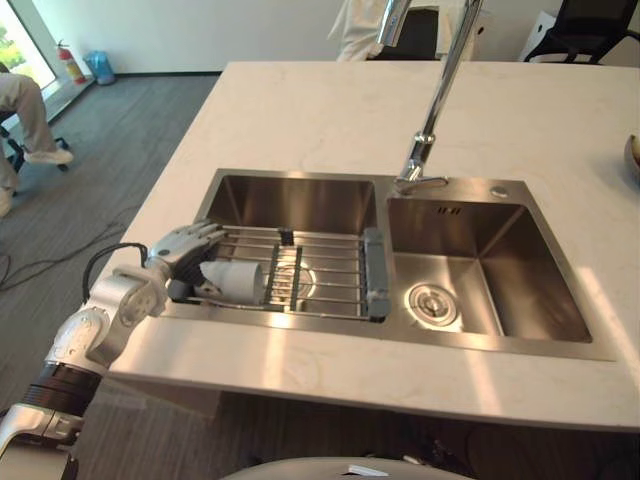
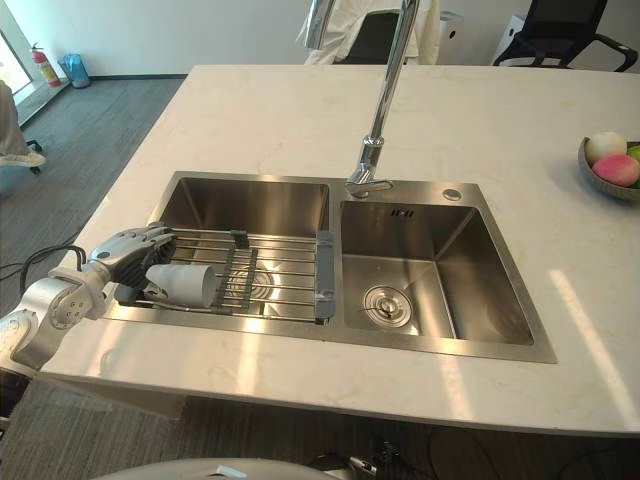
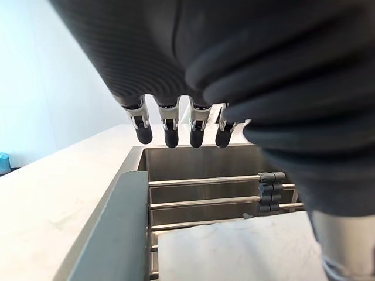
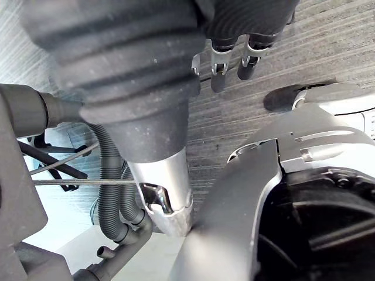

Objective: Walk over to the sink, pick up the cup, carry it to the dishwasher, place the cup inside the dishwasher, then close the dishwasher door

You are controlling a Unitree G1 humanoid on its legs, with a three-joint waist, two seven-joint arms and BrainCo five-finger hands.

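Pale counter (image 1: 300, 110) holds a steel double sink (image 1: 530, 285); grey carpet (image 1: 110, 130) beyond.

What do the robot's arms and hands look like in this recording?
The left arm is silver-grey with rounded joint housings and a black band further back. The left hand has silver fingers with dark tips, its palm and thumb base under a dark ribbed cover. The right hand has the same ribbed cover and dark-tipped fingers.
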